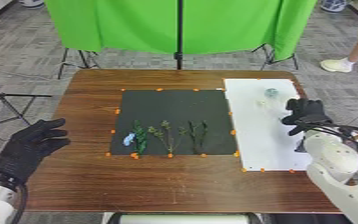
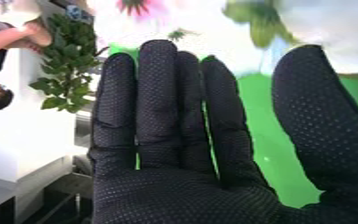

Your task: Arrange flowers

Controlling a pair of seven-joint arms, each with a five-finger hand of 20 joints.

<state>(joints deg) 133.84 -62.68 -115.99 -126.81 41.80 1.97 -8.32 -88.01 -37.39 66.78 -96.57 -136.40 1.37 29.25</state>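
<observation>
Right robot hand in black fabric glove [image 2: 189, 192] half open, empty, near white rectangular sheet [image 1: 269, 137]. Left robot hand [image 1: 35, 142] empty. Slim green leafy stems [image 1: 141, 139] lie on dark rectangular mat [image 1: 171, 107], brown wooden desk [image 1: 167, 185]. Likely light, bendy, fragile leaves; pinch lower stem.

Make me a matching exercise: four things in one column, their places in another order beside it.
1. Blue flower
2. Green cloth
3. Left hand
4. Right hand

A. At the table's left edge
B. At the white sheet's right edge
C. On the black mat
D. Hanging beyond the table's far edge

Pairs: 1-C, 2-D, 3-A, 4-B
</observation>
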